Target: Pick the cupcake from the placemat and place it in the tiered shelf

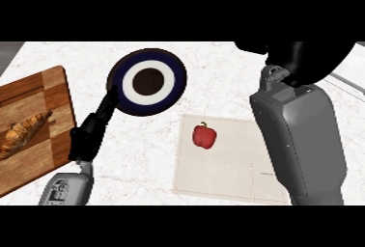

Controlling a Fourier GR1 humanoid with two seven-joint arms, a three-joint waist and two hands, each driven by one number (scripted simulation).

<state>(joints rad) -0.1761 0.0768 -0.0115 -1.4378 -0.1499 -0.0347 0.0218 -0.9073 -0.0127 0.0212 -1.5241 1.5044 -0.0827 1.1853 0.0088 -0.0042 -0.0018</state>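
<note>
Left hand (89, 137), one pepper (204, 135)

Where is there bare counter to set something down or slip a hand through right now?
Bare counter lies between the cutting board and the placemat, though the left hand stands there. More lies above the placemat, right of the round plate. The placemat is free around the red pepper. The right forearm crowds its right edge.

The white marbled worktop (135, 144) is free between the wooden cutting board (43, 96) and the beige placemat (235, 178); the right grey forearm (299, 144) covers the placemat's right side.
</note>
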